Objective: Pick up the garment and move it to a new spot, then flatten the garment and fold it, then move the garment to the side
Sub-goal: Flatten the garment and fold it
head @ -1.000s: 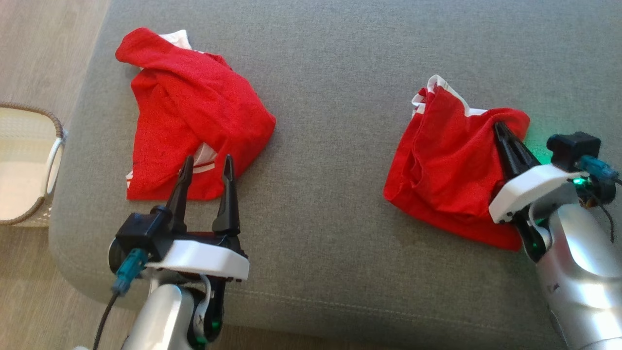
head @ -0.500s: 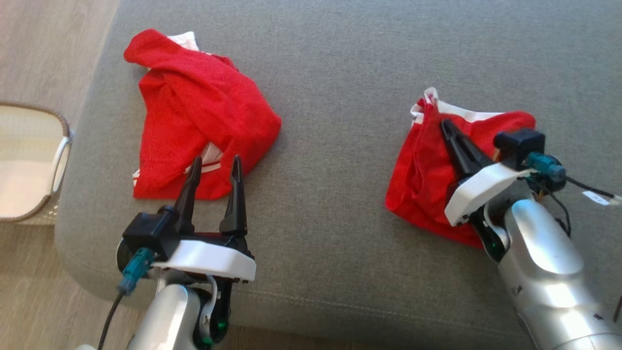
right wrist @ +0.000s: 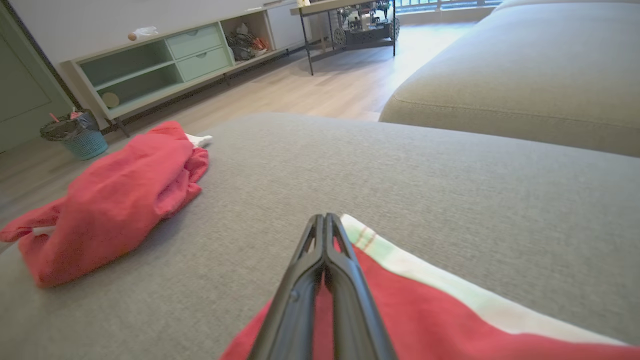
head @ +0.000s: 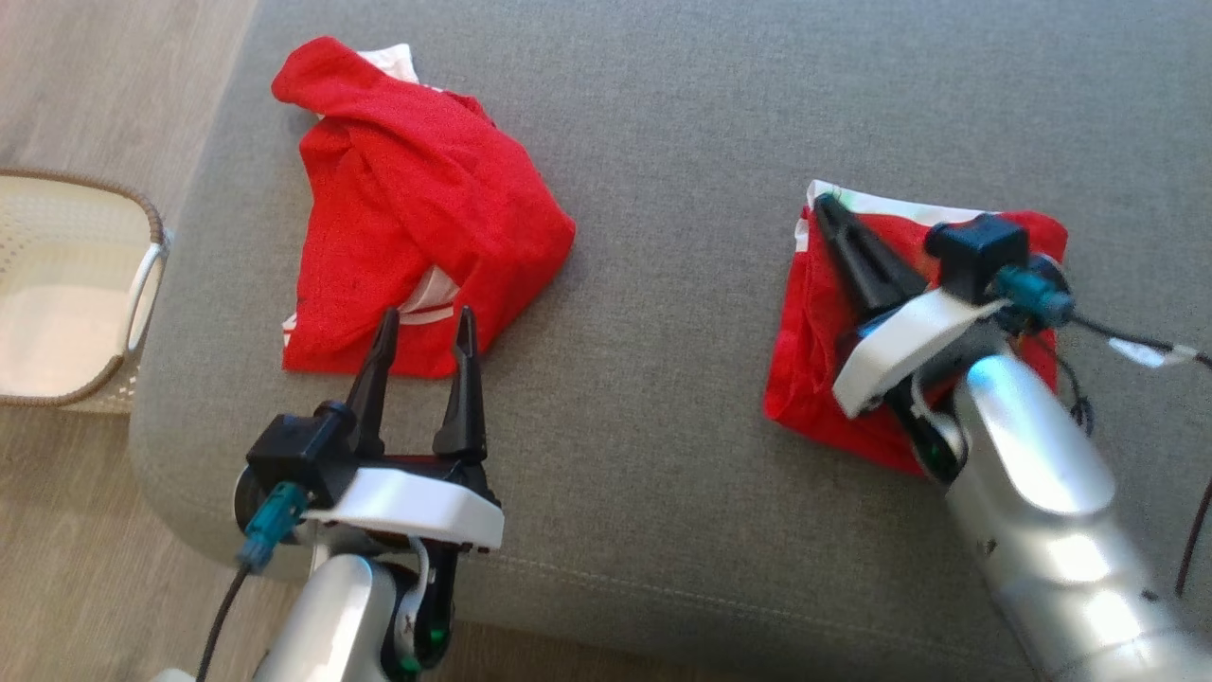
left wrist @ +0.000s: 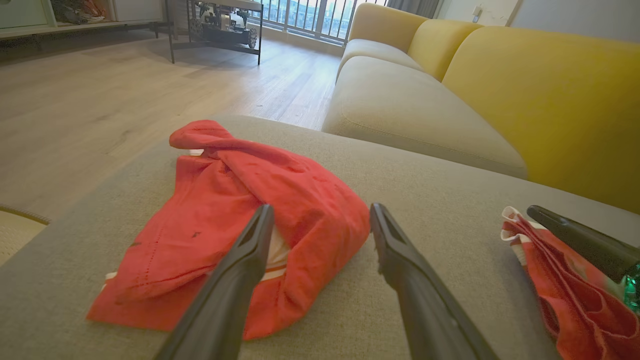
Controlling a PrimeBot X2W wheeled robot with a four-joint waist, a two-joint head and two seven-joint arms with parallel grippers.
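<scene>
Two red garments with white trim lie on the grey ottoman. The crumpled garment sits at the left, seen too in the left wrist view and the right wrist view. My left gripper hovers open at its near edge, fingers either side of a fold. The flatter, folded garment lies at the right. My right gripper is shut and lies across its top, tips at its white-banded far left corner. Nothing shows clamped between those fingers.
A woven basket stands on the wooden floor left of the ottoman. A sofa with a yellow back lies beyond the ottoman. A low shelf unit and a bin stand across the floor.
My shut right gripper has swept left across the right garment, from its right edge to its far left corner, and the cloth lies flatter. The head camera shifted. The left gripper stayed put.
</scene>
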